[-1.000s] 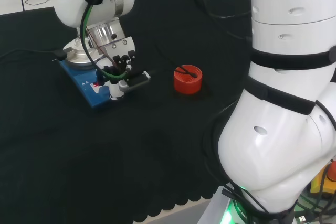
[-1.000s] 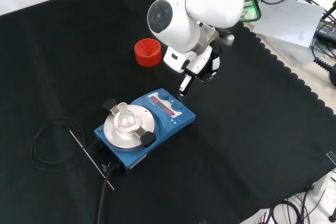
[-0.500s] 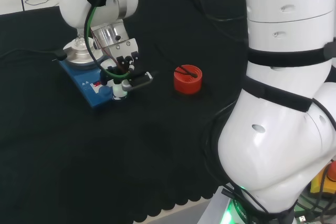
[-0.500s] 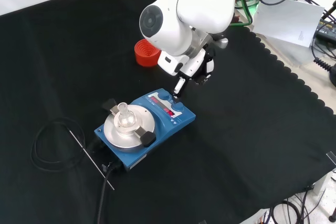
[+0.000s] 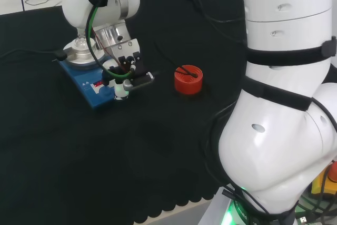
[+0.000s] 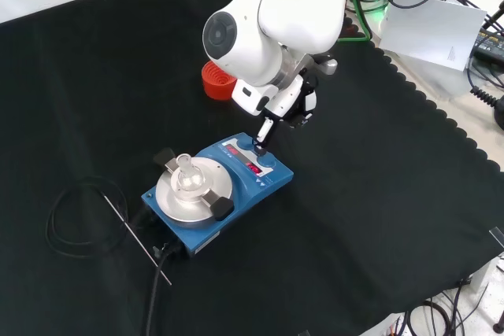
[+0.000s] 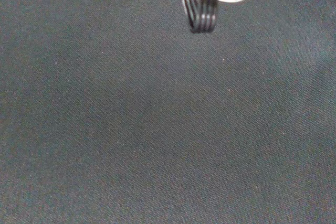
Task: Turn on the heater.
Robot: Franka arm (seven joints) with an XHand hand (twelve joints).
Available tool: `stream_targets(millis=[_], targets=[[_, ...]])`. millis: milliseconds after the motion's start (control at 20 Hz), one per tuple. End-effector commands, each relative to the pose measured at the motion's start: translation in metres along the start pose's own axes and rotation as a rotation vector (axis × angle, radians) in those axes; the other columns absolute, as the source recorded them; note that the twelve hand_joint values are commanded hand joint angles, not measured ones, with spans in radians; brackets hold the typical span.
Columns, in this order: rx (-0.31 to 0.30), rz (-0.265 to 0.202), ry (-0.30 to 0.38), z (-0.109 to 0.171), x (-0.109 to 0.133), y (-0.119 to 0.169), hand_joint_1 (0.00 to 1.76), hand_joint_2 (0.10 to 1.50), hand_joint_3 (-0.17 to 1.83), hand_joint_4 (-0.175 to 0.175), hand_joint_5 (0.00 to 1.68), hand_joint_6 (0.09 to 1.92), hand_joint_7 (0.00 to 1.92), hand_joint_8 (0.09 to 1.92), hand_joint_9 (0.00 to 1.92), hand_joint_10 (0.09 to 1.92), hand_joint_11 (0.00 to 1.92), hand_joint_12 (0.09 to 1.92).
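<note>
blue and squat, the flat box-shaped heater (image 6: 216,186) with its round silver plate sits just left of centre in the front view, a small clear glass flask (image 6: 183,169) standing on the plate. in the head view the same heater (image 5: 89,80) lies in the upper left of the frame, partly behind the arm's links.

the black and white hand (image 6: 290,104) hangs just above the heater's front panel, near the centre of the front view. one finger (image 6: 261,133) points down at a slant, its tip at or just over the blue knob (image 6: 268,160) and lit red display strip (image 6: 250,167) — whether it already touches, i cannot tell from here. the other fingers look tucked back, holding nothing.

up behind the arm in the front view stands a red ribbed ring stand (image 6: 213,81), well apart from the heater. a thin black cable (image 6: 75,218) loops on the black cloth (image 6: 378,218) at lower left.

my reading: the reach is done and the pressing step is in hand. the next move calls for a short, careful push down on the right control — keeping the fingertip centred so it doesn't slide off onto the panel beside it.
</note>
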State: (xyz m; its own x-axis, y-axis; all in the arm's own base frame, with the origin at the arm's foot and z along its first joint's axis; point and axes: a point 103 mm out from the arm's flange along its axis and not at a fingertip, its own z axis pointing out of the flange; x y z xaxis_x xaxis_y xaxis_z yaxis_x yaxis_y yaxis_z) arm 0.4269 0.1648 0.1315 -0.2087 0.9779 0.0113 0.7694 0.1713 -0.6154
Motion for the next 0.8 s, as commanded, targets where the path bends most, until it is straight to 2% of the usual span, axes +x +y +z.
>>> stream_targets(millis=[50, 800], targets=[[0.004, 0.003, 0.002, 0.0005, -0.0006, -0.0002, 1.49, 0.71, 1.06, -0.050, 0.26, 0.45, 1.78, 1.55, 1.85, 1.67, 1.62, 1.35], [0.019, 0.001, 0.003, 0.0044, 0.0028, 0.0015, 1.48, 0.71, 1.05, -0.050, 0.28, 0.48, 1.78, 1.55, 1.85, 1.66, 1.61, 1.34]])
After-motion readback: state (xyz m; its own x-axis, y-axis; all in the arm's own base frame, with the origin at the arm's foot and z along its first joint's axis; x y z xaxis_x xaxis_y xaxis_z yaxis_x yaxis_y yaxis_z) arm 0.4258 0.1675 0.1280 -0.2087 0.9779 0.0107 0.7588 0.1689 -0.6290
